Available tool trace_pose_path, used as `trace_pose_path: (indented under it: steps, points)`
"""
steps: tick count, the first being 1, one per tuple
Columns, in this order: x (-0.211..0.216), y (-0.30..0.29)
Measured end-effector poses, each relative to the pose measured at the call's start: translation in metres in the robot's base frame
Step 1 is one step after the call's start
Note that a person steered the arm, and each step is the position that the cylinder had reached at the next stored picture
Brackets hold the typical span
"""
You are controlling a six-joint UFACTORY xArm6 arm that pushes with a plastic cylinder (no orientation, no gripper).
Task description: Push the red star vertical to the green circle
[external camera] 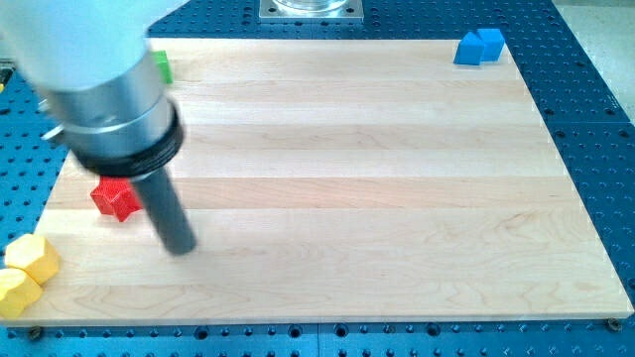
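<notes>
The red star [115,198] lies near the left edge of the wooden board. My tip [180,247] rests on the board just to the right of the star and slightly below it, with a small gap between them. A green block [162,67] peeks out at the top left, mostly hidden behind the arm's grey body; its shape cannot be made out.
Two yellow blocks [24,273] sit at the bottom left corner, partly off the board. Two blue blocks [480,47] sit together at the top right corner. The wooden board [377,178] lies on a blue perforated table.
</notes>
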State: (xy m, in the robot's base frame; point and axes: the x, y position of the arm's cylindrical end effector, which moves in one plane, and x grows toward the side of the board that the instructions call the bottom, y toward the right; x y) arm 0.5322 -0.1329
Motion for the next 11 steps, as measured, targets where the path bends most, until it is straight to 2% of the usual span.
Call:
trace_pose_path:
  steps: [1,2,4,5,6,10,11]
  points:
    - [-0.038,0.003]
    - [-0.039,-0.034]
    - [-0.055,-0.072]
    - [-0.024,-0.094]
    - [-0.02,-0.08]
    - [-0.017,-0.115]
    - [-0.027,-0.096]
